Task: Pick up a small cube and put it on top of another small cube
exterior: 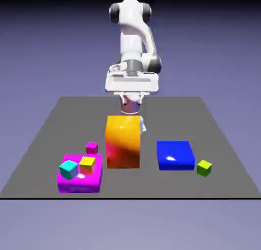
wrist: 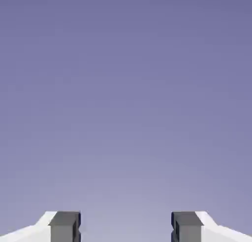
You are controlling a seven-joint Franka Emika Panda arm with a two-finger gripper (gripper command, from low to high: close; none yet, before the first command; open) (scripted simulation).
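Claw [wrist: 126,227] hanging open, holding nothing.
Green cube [exterior: 204,168] sitting off to one side of it, exterior view's right; height gap hard to judge.

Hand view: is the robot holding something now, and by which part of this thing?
Nothing is held: the jaws stand apart, with only the plain blue-violet backdrop showing between them.
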